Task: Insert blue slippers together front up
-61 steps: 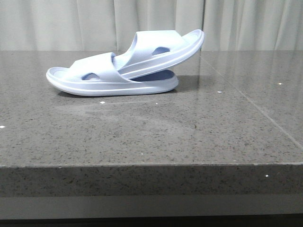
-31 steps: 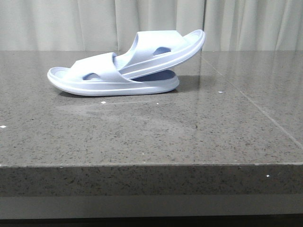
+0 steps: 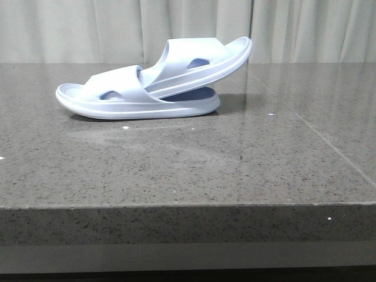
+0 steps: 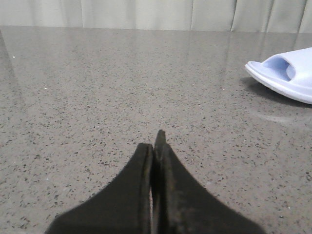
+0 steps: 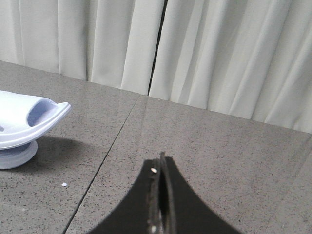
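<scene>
The blue slippers sit far back on the grey stone table. One slipper [image 3: 129, 101] lies flat, sole down. The other slipper [image 3: 200, 61] is pushed under its strap and slopes up to the right. In the left wrist view only the flat slipper's end [image 4: 285, 73] shows, far from my left gripper [image 4: 153, 141], which is shut and empty. The right wrist view catches the raised slipper's end [image 5: 29, 117], well apart from my right gripper [image 5: 160, 161], also shut on nothing. Neither gripper appears in the front view.
The grey speckled table [image 3: 188, 164] has its front edge near the camera and a seam line [image 3: 311, 129] running back on the right. White curtains [image 3: 305, 29] hang behind the table.
The nested slippers appear shifted a few pixels left and right across the frames, with their pose unchanged.
</scene>
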{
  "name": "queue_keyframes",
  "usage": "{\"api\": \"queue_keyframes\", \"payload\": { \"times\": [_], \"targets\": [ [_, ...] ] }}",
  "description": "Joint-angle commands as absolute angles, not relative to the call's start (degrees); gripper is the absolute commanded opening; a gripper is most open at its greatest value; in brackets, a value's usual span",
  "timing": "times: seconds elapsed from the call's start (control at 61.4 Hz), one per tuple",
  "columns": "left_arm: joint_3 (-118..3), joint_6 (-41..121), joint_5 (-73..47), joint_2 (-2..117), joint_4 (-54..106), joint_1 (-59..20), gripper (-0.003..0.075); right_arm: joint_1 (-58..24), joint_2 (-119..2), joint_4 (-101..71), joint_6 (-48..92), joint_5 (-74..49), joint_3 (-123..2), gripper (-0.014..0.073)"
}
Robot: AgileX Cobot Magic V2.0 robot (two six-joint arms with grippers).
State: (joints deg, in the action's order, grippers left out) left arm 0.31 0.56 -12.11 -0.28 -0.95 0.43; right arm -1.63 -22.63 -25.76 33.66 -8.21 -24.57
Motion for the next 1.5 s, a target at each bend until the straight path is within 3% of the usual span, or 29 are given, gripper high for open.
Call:
{"api": "queue_keyframes", "payload": {
  "times": [0.0, 0.912, 1.221, 1.481],
  "targets": [
    [1.48, 0.00, -7.47, -1.64, -0.82, 0.42, -0.0019, -1.59, -22.97, -26.05, 34.01, -3.64, -26.11, -0.0060],
    [1.48, 0.00, -7.47, -1.64, -0.82, 0.42, -0.0019, -1.59, -22.97, -25.99, 33.86, -2.75, -25.02, -0.0060],
    [1.48, 0.00, -7.47, -1.54, -0.82, 0.42, -0.0019, -7.53, -22.68, -6.31, 0.84, 3.06, -14.31, -0.0060],
    [1.48, 0.00, -7.47, -1.54, -0.82, 0.42, -0.0019, -11.07, -14.02, -4.41, -2.65, 6.43, -3.81, -0.0060]
  ]
}}
